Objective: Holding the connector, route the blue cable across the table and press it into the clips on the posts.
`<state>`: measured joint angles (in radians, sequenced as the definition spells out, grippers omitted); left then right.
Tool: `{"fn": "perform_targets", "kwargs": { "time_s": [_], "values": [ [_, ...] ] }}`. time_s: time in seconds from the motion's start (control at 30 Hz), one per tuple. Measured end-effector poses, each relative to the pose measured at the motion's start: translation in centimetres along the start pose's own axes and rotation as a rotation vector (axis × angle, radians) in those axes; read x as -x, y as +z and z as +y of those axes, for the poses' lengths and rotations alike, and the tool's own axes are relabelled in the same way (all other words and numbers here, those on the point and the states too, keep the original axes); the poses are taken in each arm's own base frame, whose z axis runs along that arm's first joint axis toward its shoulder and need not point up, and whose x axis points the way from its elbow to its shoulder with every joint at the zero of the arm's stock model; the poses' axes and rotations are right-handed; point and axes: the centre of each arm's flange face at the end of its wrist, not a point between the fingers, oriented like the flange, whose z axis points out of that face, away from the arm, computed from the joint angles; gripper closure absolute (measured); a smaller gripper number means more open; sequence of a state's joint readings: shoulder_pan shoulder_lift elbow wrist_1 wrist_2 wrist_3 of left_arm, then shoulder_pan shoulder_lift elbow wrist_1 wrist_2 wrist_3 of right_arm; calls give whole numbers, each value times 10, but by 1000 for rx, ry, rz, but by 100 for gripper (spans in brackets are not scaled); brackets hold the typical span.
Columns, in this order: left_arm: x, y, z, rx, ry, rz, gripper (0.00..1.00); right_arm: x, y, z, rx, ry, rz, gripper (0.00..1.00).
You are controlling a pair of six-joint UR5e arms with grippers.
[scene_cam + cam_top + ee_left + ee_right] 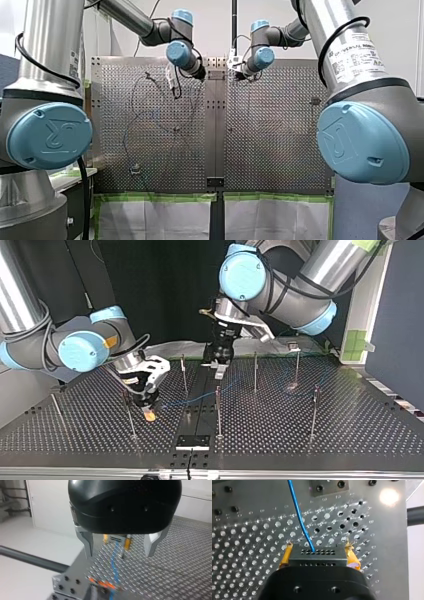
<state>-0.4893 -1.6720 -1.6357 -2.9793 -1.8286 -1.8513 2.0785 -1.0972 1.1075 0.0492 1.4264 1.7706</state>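
Observation:
In the right wrist view my right gripper point(319, 548) is shut with its yellow pads point(286, 556) on a black connector block point(318, 555). The blue cable point(299, 517) leaves the block and runs ahead over the perforated table. In the top view this gripper point(148, 414) hangs low at the left, and the blue cable point(200, 397) trails toward the posts at the right. My left gripper point(120, 552) is open with nothing between its metal fingers point(88, 545). It hovers above the table's centre seam point(220, 371). The cable point(115, 562) lies on the table ahead of it.
Thin upright posts stand across the table: one point(218, 410) near the centre, others point(255, 371), point(297, 365), point(314, 410) to the top view's right, and one point(129, 415) beside my right gripper. A black bracket point(192, 441) sits at the near edge.

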Motion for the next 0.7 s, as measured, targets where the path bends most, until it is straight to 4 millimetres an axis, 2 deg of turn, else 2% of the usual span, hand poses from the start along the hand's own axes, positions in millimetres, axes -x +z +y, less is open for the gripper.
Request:
{"fn": "perform_targets", "kwargs": {
  "time_s": [0.2,0.7],
  "values": [
    [8,8,-18,-3,-7,-49,0,1,-3,0,8,-1,-16,100],
    [-11,39,-47,30,25,-32,0,-8,-13,-1,12,-3,-20,100]
  ]
}}
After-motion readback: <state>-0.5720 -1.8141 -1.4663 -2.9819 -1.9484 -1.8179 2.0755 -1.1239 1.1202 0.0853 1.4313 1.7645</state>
